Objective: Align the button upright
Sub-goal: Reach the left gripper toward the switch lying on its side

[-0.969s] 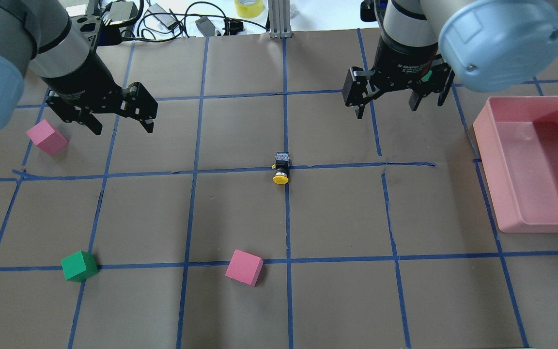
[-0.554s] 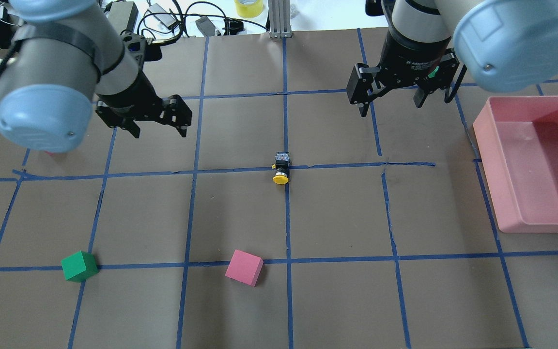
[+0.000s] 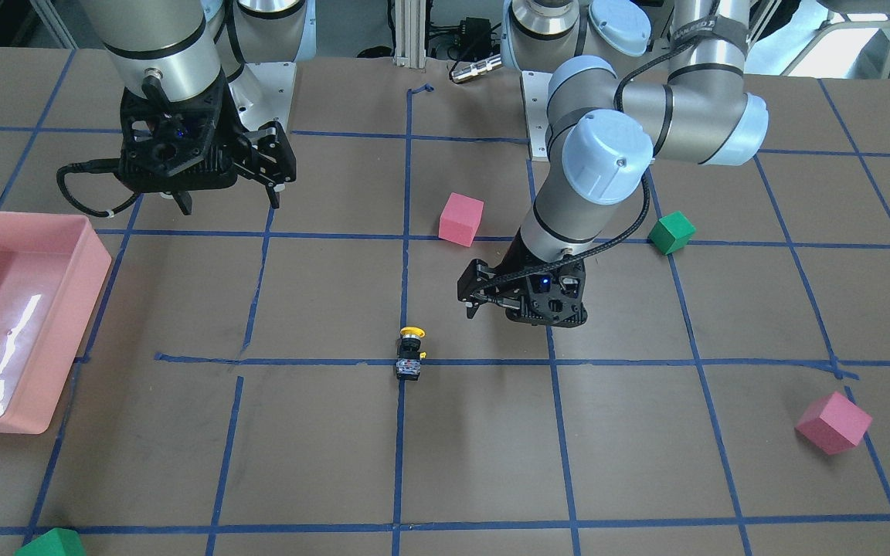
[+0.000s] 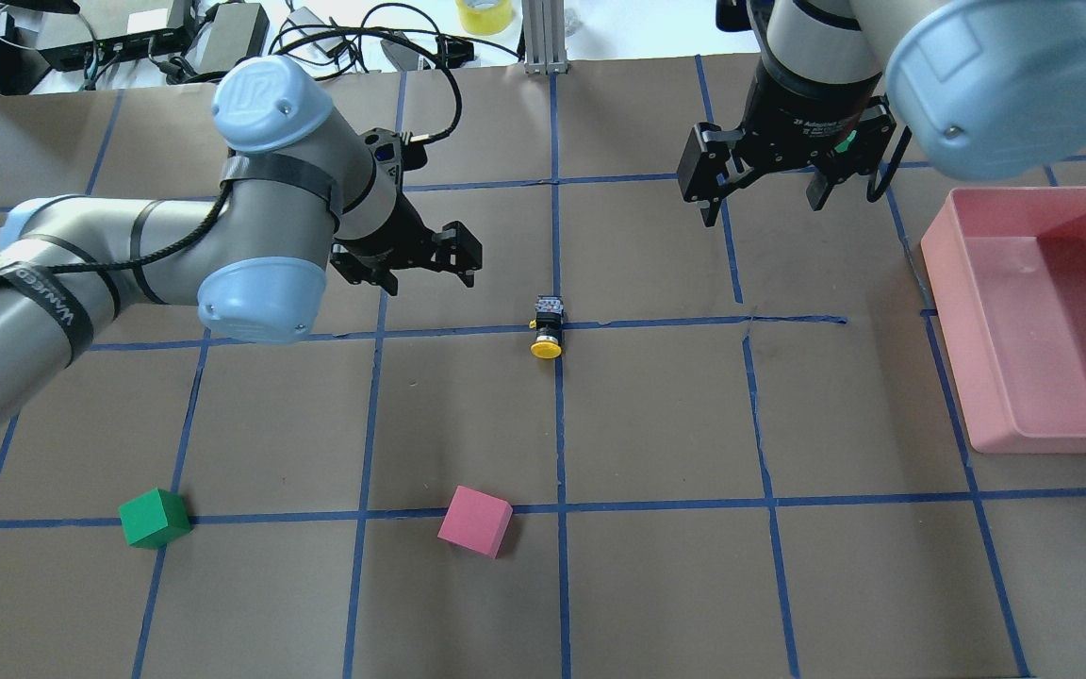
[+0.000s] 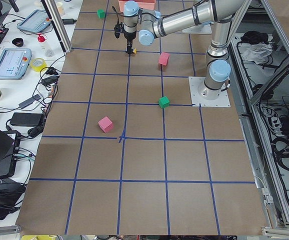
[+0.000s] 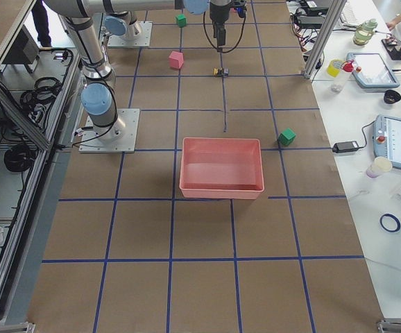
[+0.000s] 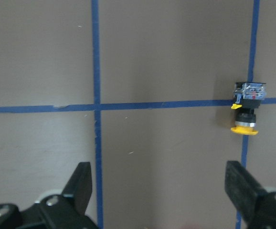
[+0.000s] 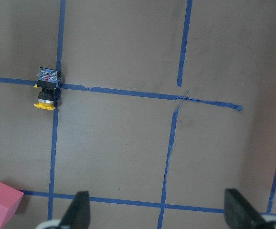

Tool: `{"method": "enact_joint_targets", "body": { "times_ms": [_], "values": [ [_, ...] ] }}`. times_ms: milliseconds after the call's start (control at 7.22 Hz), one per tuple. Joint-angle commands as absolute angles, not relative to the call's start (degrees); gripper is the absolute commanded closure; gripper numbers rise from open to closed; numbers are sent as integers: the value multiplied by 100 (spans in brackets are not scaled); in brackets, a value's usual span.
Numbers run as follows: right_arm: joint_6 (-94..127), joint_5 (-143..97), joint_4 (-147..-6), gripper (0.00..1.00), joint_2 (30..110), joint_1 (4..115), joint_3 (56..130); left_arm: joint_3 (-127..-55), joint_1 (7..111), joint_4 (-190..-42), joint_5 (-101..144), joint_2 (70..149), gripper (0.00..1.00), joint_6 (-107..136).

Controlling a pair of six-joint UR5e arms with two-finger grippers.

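Button: the button (image 4: 546, 329) lies on its side near the middle of the desk (image 4: 656, 585), on a crossing of blue tape lines (image 4: 468, 330). Its yellow cap faces the robot's edge and its silvery base faces the far edge. Nothing touches it.
Left tool: the left tool (image 4: 430, 275) is released and carries nothing. It hovers above the desk, to the left of the button and slightly farther back, near it but clearly apart. In the left wrist view the button sits off to the right, past the right finger.
Right tool: the right tool (image 4: 760, 203) is also spread and empty. It hangs at the far right, well apart from the button and nearer the pink tray (image 4: 953, 283).
Step in hand: judged as the left arm's approach; the button is not yet grasped and not yet upright.
Next move: probably shift the left tool right until it is over the black body, lower it with one finger on each side, close, then tip the cap upward and set the button on its base.
Risk: the button is small and may roll or skid if a finger lands on the cap.
Bystanders: a pink cube (image 4: 475, 520) and a green cube (image 4: 154, 518) lie well apart, nearer the robot's edge.
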State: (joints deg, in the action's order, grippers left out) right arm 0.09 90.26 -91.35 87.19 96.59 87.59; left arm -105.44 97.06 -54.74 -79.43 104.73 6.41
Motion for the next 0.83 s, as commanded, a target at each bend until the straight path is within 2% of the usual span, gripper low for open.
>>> {"method": "enact_joint_targets", "body": {
  "times_ms": [0, 692],
  "values": [
    [26, 9009, -9141, 0, 8719, 9607, 8763, -10556, 10009, -4942, -7734, 11028, 0, 772],
    [9, 9009, -9132, 0, 8789, 9264, 8754, -10573, 10564, -4536, -7743, 11627, 0, 1361]
  ]
}}
